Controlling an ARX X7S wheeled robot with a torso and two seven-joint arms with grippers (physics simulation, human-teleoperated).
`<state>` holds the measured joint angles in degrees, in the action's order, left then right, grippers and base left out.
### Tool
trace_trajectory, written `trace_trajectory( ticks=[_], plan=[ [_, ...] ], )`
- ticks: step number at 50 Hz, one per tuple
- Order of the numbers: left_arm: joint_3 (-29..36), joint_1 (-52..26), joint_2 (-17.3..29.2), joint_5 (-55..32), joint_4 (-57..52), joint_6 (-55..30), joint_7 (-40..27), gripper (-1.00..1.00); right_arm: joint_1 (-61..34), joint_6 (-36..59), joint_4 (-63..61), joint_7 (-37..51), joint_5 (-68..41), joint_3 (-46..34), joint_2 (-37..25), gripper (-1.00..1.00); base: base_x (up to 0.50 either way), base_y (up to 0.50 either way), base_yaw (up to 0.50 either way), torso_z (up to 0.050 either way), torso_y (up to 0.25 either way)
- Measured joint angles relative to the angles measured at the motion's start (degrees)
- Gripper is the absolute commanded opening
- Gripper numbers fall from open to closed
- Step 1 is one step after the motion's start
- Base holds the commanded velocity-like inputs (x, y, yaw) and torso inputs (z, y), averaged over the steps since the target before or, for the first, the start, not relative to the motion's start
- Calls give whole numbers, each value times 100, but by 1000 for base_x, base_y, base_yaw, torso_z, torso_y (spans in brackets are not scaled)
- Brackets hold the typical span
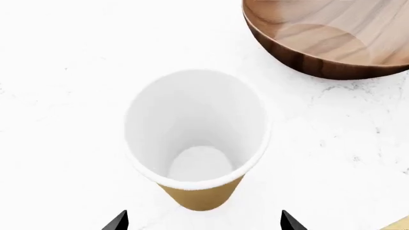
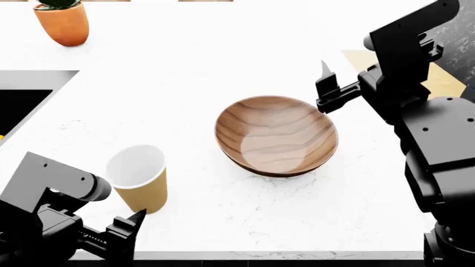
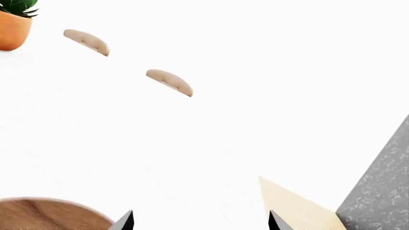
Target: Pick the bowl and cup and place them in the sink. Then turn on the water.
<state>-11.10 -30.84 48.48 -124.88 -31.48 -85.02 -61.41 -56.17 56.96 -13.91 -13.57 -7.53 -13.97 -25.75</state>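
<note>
My left gripper point(image 1: 203, 221) sits spread wide just near of the cup point(image 2: 138, 177), gripping nothing. My right gripper point(image 3: 199, 221) hangs equally wide and empty beside the bowl's point(image 2: 276, 136) far-right rim.
</note>
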Motion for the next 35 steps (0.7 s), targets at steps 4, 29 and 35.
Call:
trace_trajectory(
  ticks=[4, 29, 35],
  plan=[
    [56, -67, -146, 386, 118, -131, 272, 100, 10, 2, -3, 6, -3, 2, -6, 100, 0, 0, 0, 0, 0],
    [664, -550, -520, 2128, 536, -212, 1620, 100, -30, 5, 40, 25, -5, -51, -29, 100, 0, 0, 0, 0, 0],
    [860, -725, -552, 2396, 631, -168, 1834, -100, -23, 9, 38, 31, -7, -53, -41, 100, 0, 0, 0, 0, 0]
  ],
)
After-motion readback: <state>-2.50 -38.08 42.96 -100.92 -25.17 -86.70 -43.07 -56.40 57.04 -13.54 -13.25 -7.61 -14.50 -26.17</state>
